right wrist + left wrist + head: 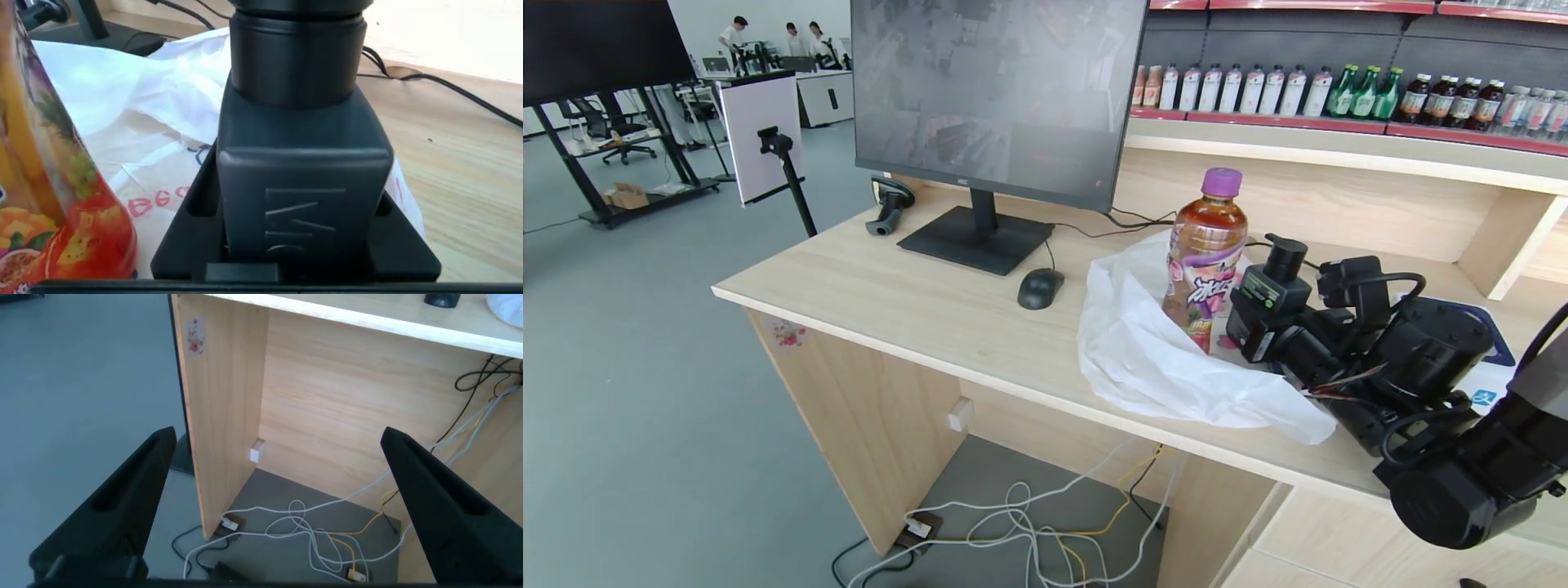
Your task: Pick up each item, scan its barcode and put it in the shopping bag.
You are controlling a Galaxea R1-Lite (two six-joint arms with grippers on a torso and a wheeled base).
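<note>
**Drink bottle upright at the bag, R end effector close by**

The drink bottle (1205,253), w/ purple cap and full of orange-brown drink, stands upright on the desk (915,302). Its foot is among the folds of the white shopping bag (1143,351). If it is inside the bag or only on top of the film, I cannot tell.

The R end effector (1250,318) is just beside the bottle, on the side away from the monitor (996,90). It is partly closed, most likely on something; I cannot tell if it touches the bottle.

The L end effector (278,439) is wide open and empty. It hangs low in front of the desk side panel, above the floor cables (302,531).

The handheld scanner (889,206) is well apart from the bottle, left of the monitor foot. The mouse (1040,287) is between monitor and bag.

Handling, as I judge it:
- Bottle is full, so approx. medium heavy, and stiff enough for a firm squeeze.
- The wall is round, w/ a glossy label, so it may slip or turn.
- It is tall and tips easily.
- Best hold is mid-body on the label, under the shoulder, not at the cap.
- The bag is thin soft film lying collapsed. It gives no support and may slide or catch.
</note>
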